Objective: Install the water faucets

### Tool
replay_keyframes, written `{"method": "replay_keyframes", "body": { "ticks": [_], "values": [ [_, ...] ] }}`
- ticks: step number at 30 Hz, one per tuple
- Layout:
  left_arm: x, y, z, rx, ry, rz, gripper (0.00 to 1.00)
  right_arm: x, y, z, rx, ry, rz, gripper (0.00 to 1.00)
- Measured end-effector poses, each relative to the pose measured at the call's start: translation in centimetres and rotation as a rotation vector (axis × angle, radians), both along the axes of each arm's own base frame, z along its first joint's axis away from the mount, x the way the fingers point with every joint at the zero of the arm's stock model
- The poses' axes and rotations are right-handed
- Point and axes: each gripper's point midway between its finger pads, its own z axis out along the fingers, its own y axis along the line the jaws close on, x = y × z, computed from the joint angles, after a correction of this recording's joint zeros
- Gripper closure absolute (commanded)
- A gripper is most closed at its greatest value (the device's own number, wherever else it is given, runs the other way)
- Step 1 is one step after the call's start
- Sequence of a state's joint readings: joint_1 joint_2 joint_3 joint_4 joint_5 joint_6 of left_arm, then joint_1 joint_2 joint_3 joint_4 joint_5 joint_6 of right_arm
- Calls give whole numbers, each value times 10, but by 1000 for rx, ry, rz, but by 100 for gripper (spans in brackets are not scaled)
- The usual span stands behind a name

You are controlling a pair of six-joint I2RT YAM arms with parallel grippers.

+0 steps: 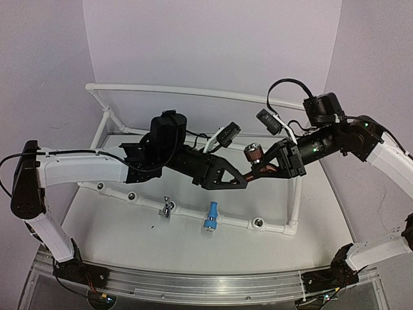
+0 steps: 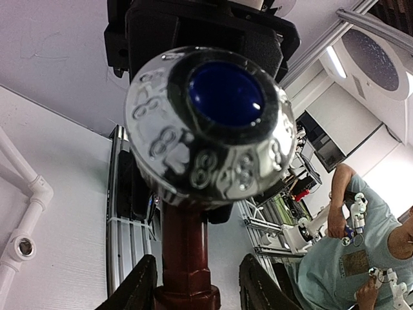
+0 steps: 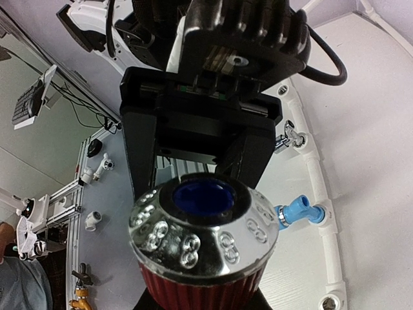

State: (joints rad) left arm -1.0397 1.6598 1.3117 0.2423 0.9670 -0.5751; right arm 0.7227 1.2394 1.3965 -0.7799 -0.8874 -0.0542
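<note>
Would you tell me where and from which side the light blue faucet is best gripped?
I would grip the light blue faucet by the body that juts from the white pipe frame toward the arms' bases. Come down from above with the fingers on its left and right flanks: those sides look free, while the pipe blocks its far end.

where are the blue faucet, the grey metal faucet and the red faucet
blue faucet (image 1: 210, 215), top view, on its blue body
grey metal faucet (image 1: 166, 208), top view, on its metal body
red faucet (image 1: 252, 153), top view, on its ribbed knob
</note>
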Motion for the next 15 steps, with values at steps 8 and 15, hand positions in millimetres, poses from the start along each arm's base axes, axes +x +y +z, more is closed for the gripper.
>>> {"method": "replay_keyframes", "body": {
  "ticks": [8, 15],
  "values": [
    [7, -5, -3, 11, 1, 37, 22, 6, -5, -8, -33, 41, -80, 100],
    [54, -8, -17, 86, -22, 340, 5, 28, -35, -33, -136, 66, -372, 100]
  ]
}}
